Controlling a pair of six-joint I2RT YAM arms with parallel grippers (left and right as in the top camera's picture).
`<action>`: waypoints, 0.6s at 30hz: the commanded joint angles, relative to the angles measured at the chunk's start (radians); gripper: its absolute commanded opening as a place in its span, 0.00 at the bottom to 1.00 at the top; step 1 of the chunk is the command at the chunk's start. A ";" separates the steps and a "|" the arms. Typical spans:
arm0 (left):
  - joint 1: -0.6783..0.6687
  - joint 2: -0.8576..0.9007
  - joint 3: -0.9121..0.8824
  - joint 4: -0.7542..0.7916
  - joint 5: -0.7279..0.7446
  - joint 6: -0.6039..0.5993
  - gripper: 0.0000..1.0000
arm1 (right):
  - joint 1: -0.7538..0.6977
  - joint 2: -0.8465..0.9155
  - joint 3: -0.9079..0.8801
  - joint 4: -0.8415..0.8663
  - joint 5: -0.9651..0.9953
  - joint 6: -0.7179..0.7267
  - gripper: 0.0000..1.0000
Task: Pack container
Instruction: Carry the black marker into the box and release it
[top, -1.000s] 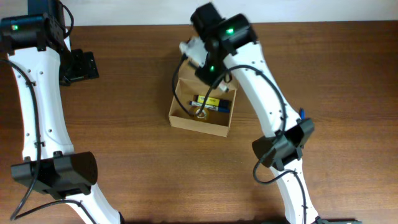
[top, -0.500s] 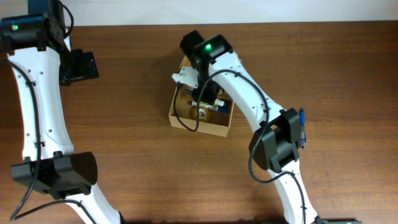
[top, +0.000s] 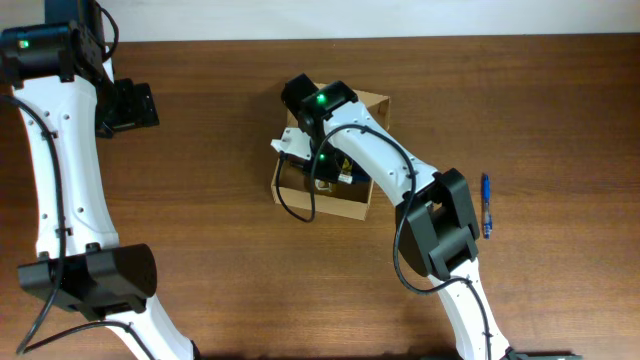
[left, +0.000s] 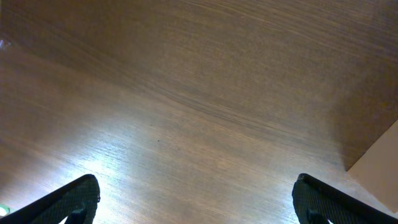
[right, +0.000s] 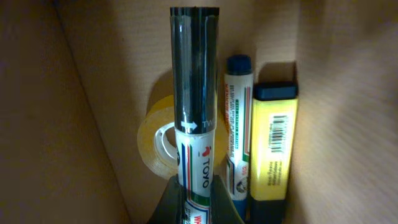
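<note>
The container (top: 352, 205) is a tan cardboard box, open, at the table's middle. My right gripper (right: 196, 193) is down inside it, shut on a black-capped white TOYO marker (right: 194, 93). In the right wrist view a blue-capped marker (right: 236, 112), a yellow highlighter (right: 273, 143) and a roll of clear tape (right: 158, 140) lie in the box beside it. In the overhead view the right arm (top: 318, 110) hides most of the box's inside. My left gripper (left: 196, 199) is open and empty over bare wood, far left of the box (top: 125, 105).
A blue pen (top: 486, 205) lies on the table right of the box. The table's pale back edge runs along the top of the overhead view. The box's walls (right: 37, 124) close in on both sides of the right gripper.
My right arm has swung left and down into the box with the marker, uncovering the box's far right corner. The left arm has not moved.
</note>
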 joint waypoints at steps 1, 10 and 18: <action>0.003 -0.009 -0.006 -0.001 -0.007 0.009 1.00 | -0.001 0.010 -0.021 0.011 0.004 0.021 0.04; 0.003 -0.009 -0.006 -0.001 -0.007 0.009 1.00 | -0.001 0.016 -0.009 0.003 0.016 0.076 0.17; 0.003 -0.009 -0.006 -0.001 -0.007 0.009 1.00 | -0.001 -0.034 0.159 -0.107 0.088 0.174 0.50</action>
